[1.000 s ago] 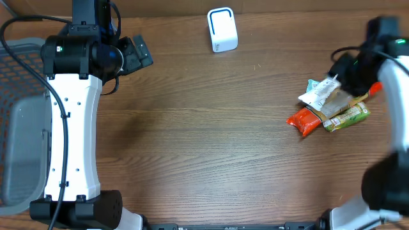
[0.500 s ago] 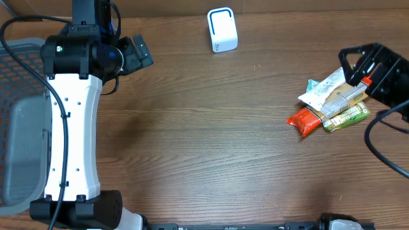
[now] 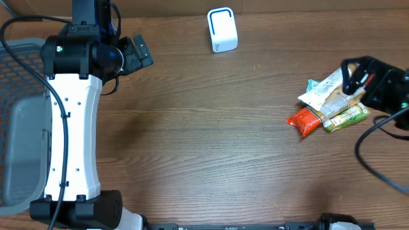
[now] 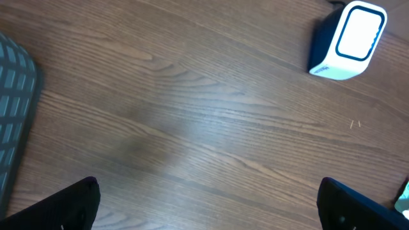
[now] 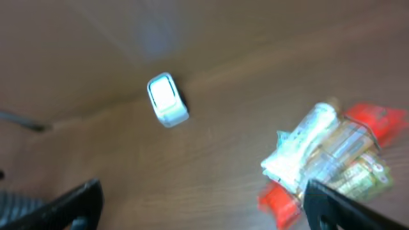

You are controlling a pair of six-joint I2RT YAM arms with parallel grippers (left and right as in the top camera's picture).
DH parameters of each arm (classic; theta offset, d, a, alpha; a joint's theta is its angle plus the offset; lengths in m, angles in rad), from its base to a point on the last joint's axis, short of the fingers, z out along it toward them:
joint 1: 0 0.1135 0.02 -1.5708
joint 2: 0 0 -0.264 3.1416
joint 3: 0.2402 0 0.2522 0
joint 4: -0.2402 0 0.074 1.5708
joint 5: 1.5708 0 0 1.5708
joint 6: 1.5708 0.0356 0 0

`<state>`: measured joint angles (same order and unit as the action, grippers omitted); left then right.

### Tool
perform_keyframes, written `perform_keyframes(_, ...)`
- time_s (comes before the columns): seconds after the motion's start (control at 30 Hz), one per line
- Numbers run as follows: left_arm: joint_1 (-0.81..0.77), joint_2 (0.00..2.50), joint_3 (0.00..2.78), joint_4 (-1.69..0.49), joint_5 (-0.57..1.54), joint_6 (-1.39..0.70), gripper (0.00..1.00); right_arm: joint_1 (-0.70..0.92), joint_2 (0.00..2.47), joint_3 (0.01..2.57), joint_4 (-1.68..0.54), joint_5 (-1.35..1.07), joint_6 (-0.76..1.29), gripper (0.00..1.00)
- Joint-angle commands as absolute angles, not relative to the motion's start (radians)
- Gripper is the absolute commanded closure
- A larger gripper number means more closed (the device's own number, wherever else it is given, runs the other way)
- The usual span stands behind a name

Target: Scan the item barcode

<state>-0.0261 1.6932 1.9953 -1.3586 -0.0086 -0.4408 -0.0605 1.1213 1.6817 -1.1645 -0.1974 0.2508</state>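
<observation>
Several snack packets lie in a pile (image 3: pixel 329 102) at the table's right: a white pouch (image 3: pixel 324 91) on top, a red packet (image 3: pixel 303 120) and a green one (image 3: pixel 348 117). The right wrist view shows the same pile (image 5: pixel 323 160), blurred. My right gripper (image 3: pixel 356 76) hangs high above the table near the pile's right end, open and holding nothing (image 5: pixel 204 207). The white scanner box with a blue rim (image 3: pixel 222 30) stands at the back centre. My left gripper (image 3: pixel 139 54) is far left of it, open and empty (image 4: pixel 211 211). No barcode can be made out.
A grey mesh basket (image 3: pixel 19 128) sits at the left table edge, its corner visible in the left wrist view (image 4: pixel 13 108). The scanner (image 4: pixel 348 39) appears at the upper right of that view, and small and blurred in the right wrist view (image 5: pixel 167 99).
My right gripper has opened wide and risen well up from the pile, shifting a little to the right. The packets and the left arm have not moved.
</observation>
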Motion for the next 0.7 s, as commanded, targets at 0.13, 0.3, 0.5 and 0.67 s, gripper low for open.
perform_keyframes(0.13, -0.027, 1.702, 2.003, -1.357, -0.015, -0.426, 0.00, 0.013, 0.766, 1.112, -0.724, -0.147, 0.121, 0.00)
perform_keyframes(0.3, -0.027, 1.702, 2.003, -1.357, -0.015, -0.426, 0.01, 0.057, 0.493, 0.660, -0.411, -0.105, 0.122, 0.00)
perform_keyframes(0.5, -0.027, 1.702, 2.003, -1.357, -0.014, -0.426, 0.00, 0.113, 0.258, 0.292, -0.131, -0.086, 0.122, 0.00)
perform_keyframes(0.67, -0.027, 1.702, 2.003, -1.357, -0.014, -0.426, 0.00, 0.119, 0.146, 0.119, -0.002, -0.087, 0.126, 0.00)
